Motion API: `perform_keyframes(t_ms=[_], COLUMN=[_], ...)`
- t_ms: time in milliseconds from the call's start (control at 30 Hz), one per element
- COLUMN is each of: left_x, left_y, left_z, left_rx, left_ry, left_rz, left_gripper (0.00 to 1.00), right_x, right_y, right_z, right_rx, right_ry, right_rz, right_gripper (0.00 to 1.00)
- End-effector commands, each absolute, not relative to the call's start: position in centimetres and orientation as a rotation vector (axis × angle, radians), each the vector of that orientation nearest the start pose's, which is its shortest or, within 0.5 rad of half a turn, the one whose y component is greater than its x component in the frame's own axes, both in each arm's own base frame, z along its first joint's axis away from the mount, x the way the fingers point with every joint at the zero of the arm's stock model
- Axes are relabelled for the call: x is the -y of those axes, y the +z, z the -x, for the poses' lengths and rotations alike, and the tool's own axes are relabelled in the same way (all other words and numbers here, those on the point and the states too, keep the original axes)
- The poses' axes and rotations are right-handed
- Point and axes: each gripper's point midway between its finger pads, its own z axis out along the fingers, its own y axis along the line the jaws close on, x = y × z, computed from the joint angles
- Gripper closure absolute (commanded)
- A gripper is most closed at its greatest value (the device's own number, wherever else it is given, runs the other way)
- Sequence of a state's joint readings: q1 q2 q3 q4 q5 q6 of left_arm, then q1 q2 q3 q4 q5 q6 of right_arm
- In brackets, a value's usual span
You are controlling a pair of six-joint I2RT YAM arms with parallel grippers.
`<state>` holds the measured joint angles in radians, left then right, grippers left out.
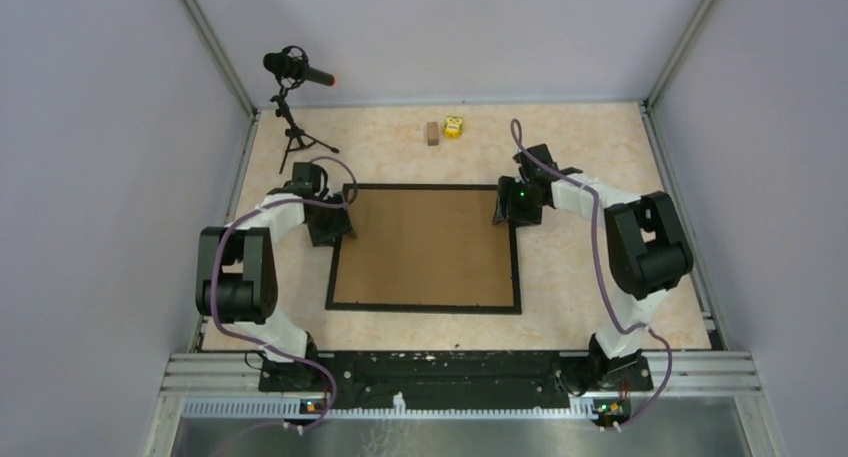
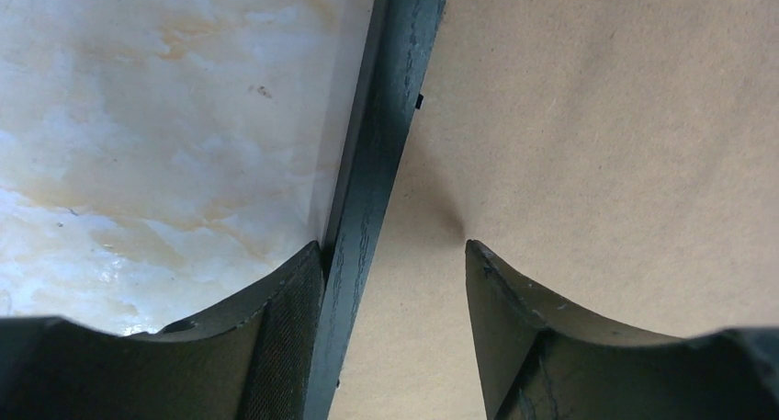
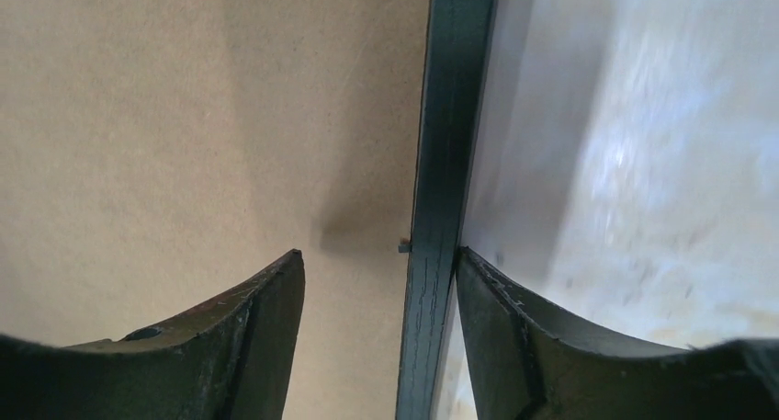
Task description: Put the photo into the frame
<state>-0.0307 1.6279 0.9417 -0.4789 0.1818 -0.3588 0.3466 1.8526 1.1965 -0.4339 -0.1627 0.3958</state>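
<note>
Closest to the wrist cams, the black curved fingers [image 2: 276, 337] of the left gripper [image 2: 390, 250] are spread apart astride the L rail of the large thin black rectangular picture frame [image 1: 425, 307]. One finger is set on the table, touching the rail's outer edge. The other is planted on the brown cardboard backing board [image 1: 425, 242] inside, apart from the rail, so nothing is clamped. The right gripper [image 3: 378, 255] is likewise parted astride the R rail, w/ the outer finger touching it and the inner finger on the board.

The frame is laid flat at table centre, filled by the board. In the top view the left gripper is found at the frame's 10 o'clock and the right gripper at 2 o'clock.

The beige marbled tabletop [image 1: 590, 157] is seen all round. At its 12 o'clock a small brown block [image 1: 432, 133] and a small yellow object [image 1: 454, 127] are placed just beside each other. A black mic on a tripod [image 1: 296, 72] is stood at 11 o'clock.
</note>
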Motion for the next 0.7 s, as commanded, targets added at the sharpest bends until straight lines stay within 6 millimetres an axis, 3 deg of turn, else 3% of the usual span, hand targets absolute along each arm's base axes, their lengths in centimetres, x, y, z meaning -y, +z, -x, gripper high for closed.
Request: perform_keyframes(t_ms=[0, 133, 367, 433, 567, 667], left_x=[9.9, 12.8, 21.0, 22.8, 22.7, 20.6], left_y=[3.3, 3.5, 3.2, 4.1, 7.8, 11.1], left_z=[-33.0, -34.2, -39.0, -40.9, -43.8, -42.2], left_rx=[-2.744, -2.754, -2.793, -2.776, -2.698, -2.642], left_ry=[-0.561, -0.634, -0.634, -0.58, -0.417, -0.338], left_rz=[0.315, 0.264, 0.069, -0.002, -0.024, 0.001], left_gripper=[0.36, 0.35, 0.32, 0.28, 0.11, 0.02], right_x=[-20.8, -20.9, -21.0, -21.3, -21.0, -19.5], right_y=[4.0, 4.5, 5.5, 6.0, 6.4, 7.7], right_z=[-29.9, -26.3, -24.5, -23.8, -21.7, -20.9], right_rx=[-2.734, -2.658, -2.552, -2.534, -2.576, -2.549], right_ry=[0.801, 0.95, 0.999, 1.027, 1.004, 0.92], right_rz=[-0.026, -0.118, -0.239, -0.231, -0.163, -0.111], right_gripper=[0.4, 0.4, 0.37, 0.35, 0.33, 0.25])
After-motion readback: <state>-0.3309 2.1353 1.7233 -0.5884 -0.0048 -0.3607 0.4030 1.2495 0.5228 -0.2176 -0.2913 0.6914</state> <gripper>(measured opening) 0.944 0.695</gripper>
